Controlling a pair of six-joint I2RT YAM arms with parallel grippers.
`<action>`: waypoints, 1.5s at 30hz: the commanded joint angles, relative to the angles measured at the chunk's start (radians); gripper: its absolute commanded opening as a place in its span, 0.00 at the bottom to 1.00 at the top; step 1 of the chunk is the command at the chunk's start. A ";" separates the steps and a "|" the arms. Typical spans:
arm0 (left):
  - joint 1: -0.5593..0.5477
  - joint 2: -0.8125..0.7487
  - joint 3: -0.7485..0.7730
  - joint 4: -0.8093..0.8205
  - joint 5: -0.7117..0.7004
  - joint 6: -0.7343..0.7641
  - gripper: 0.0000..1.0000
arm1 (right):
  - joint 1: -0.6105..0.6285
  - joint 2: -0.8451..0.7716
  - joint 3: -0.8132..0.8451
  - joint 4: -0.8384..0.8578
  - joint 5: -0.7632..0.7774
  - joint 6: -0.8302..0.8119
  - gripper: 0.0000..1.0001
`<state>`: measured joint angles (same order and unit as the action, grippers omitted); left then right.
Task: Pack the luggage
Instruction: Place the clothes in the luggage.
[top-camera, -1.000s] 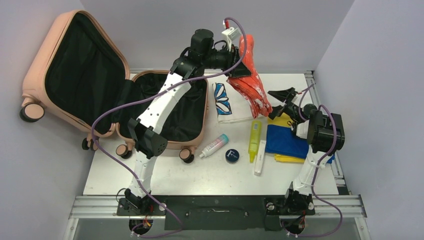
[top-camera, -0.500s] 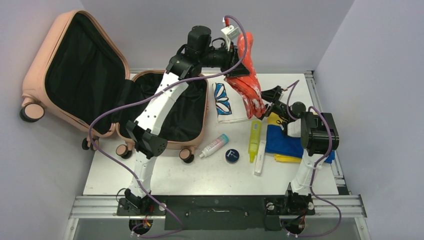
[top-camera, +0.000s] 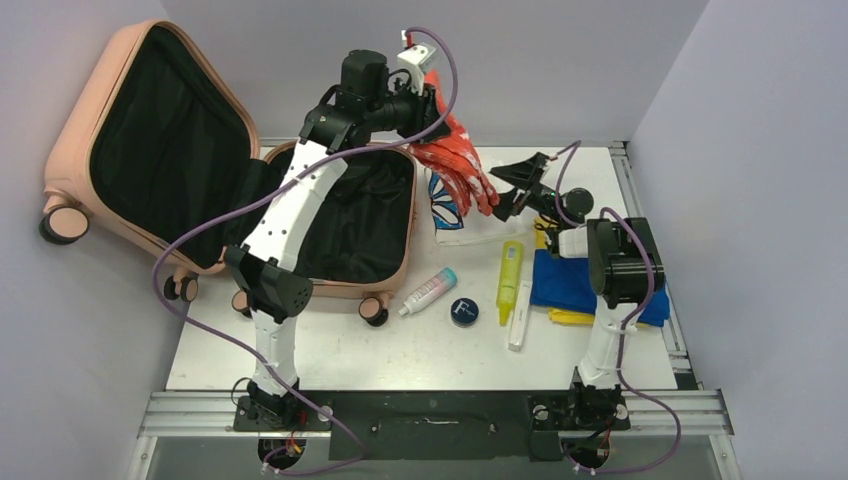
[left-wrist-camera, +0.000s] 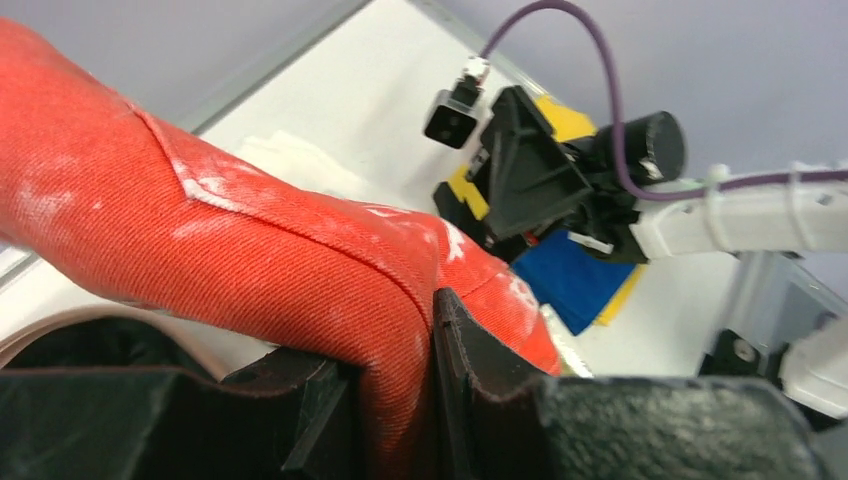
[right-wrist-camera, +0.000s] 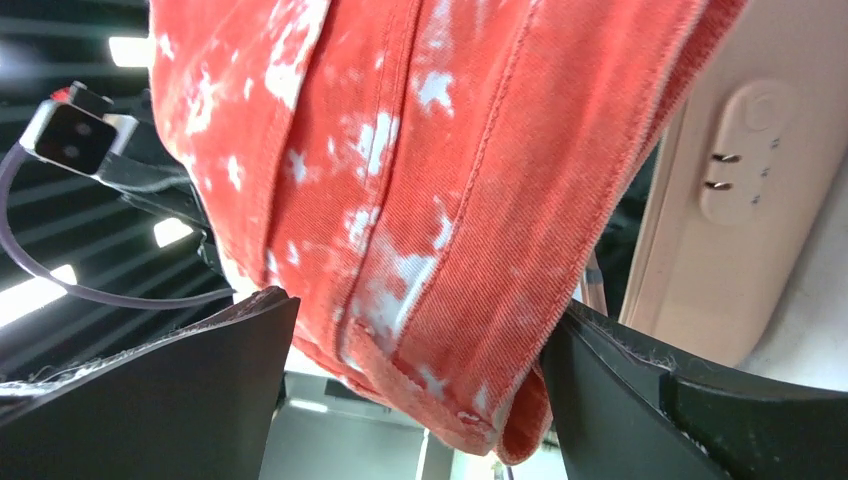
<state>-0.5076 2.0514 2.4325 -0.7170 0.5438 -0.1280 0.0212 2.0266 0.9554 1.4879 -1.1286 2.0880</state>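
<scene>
The luggage (top-camera: 75, 140) lies open at the back left, a salmon-pink shell with black lining, its lid leaning on the wall. My left gripper (top-camera: 425, 110) (left-wrist-camera: 400, 340) is shut on a fold of a red garment with white splotches (top-camera: 460, 165) (left-wrist-camera: 250, 240). It holds the garment high over the right rim of the lower half (top-camera: 408, 235). The garment hangs down and to the right. Its lower end (right-wrist-camera: 430, 200) sits between the wide-apart fingers of my right gripper (top-camera: 510, 185) (right-wrist-camera: 415, 320), which is open; the cloth brushes the right finger (right-wrist-camera: 640, 380).
On the table right of the suitcase lie a white cloth with a blue pattern (top-camera: 455, 215), a pink-white bottle (top-camera: 428, 291), a round dark tin (top-camera: 464, 311), a yellow tube (top-camera: 510, 272), a white stick (top-camera: 519, 318) and a folded blue cloth (top-camera: 575, 280).
My left gripper has carried the red garment leftwards toward the suitcase. My right gripper has followed to the left and now has the garment's lower end between its fingers.
</scene>
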 joint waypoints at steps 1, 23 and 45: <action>0.003 -0.160 -0.009 0.082 -0.236 0.103 0.00 | 0.102 0.024 0.068 0.290 0.014 0.117 0.90; 0.084 -0.083 0.047 0.197 0.043 0.170 0.00 | 0.029 0.006 0.215 -0.543 -0.251 -0.666 0.90; 0.213 0.038 -0.084 -0.106 0.376 0.426 0.00 | -0.122 -0.154 0.572 -2.058 0.298 -1.841 0.90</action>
<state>-0.3580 2.0922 2.3512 -0.7616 0.8501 0.1619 -0.0883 1.9968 1.5200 -0.5488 -0.8803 0.3134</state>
